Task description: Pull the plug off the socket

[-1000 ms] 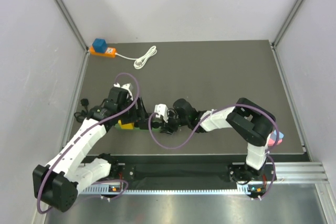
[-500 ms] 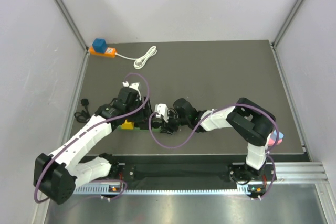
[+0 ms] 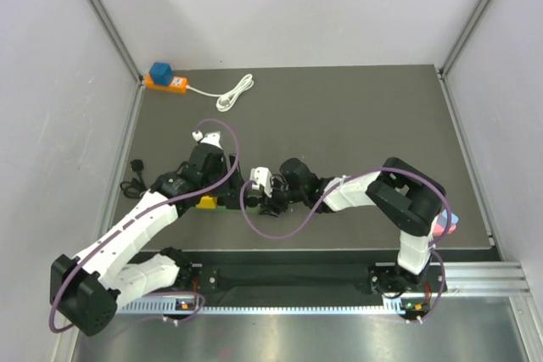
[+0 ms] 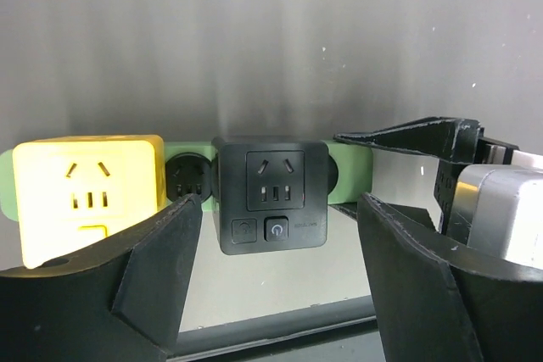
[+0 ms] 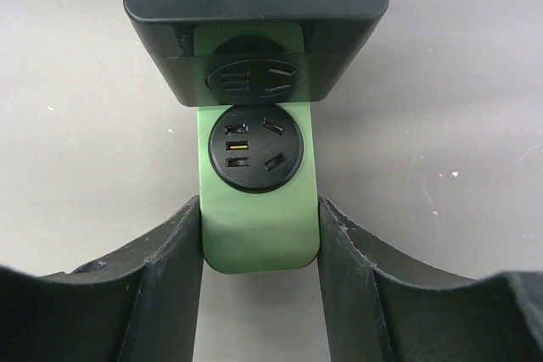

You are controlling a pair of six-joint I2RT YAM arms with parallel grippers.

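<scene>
Two grippers work at one green power strip [image 4: 349,171], which carries two cube plugs: one black cube plug [image 4: 270,194] and one yellow cube plug [image 4: 85,197]. Two bare round outlets show on the strip. One [image 4: 188,180] sits between the cubes, and one [image 5: 259,148] lies between the black cube and the strip's end.

Seen from the left gripper [image 4: 280,203], the black cube plug is straight ahead, seated upright on the strip. It is centred in the gap between the fingers [image 4: 161,269] and touches neither. That gripper is spread wide and holds nothing. The yellow cube plug sits ahead and to its left, beyond the left finger.

The right gripper [image 5: 259,208] clamps the end of the strip, with one finger pressed against each long edge. From this hand the bare outlet lies just ahead of the fingertips. The black cube plug is farther ahead on the same strip, apart from the fingers.

Far from both hands, at the far left corner of the table [image 3: 356,116], lie one orange power strip [image 3: 167,83] with one blue plug [image 3: 159,70] on it, and one coiled white cable [image 3: 236,92] just beside them.
</scene>
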